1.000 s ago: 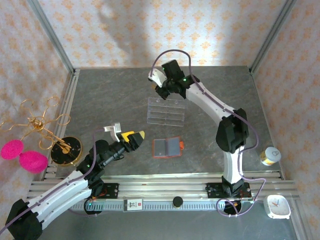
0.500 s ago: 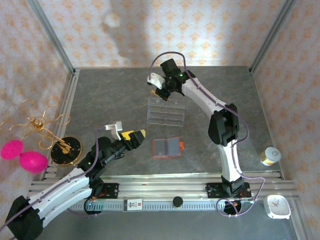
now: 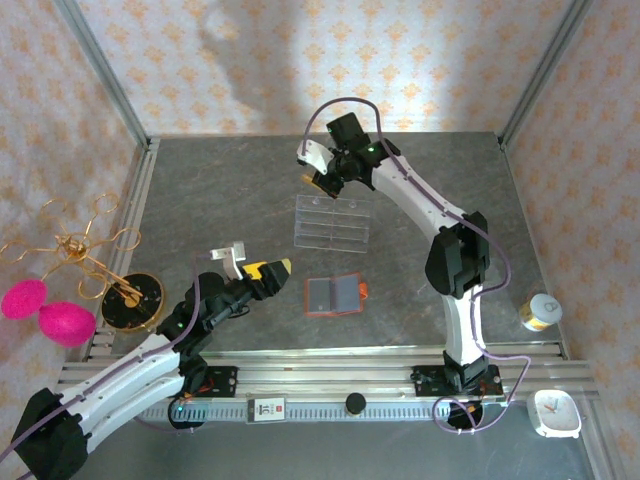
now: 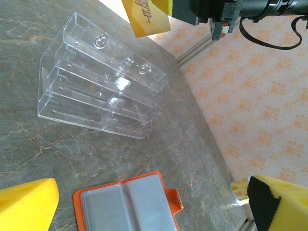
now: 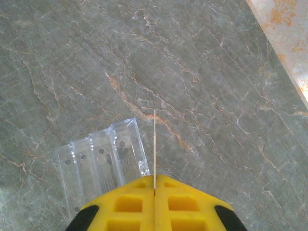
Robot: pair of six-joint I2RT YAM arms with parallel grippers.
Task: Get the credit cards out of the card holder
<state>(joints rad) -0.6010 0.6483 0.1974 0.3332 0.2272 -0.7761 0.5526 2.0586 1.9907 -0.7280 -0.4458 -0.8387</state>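
Grey stone tabletop (image 3: 200, 190): my right gripper (image 5: 154, 180) pinches thin credit card (image 5: 154, 144) by clear rack (image 3: 332, 224); left gripper (image 3: 252, 265) gapes open near card holder (image 3: 335, 296).

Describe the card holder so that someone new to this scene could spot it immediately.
On the grey marbled table, look at the middle, on the near-edge side of the clear acrylic tiered rack. There lies the small orange-red folding wallet, spread open flat with its grey-blue inside facing up. Its orange-red rim and side tab set it apart from the see-through rack.
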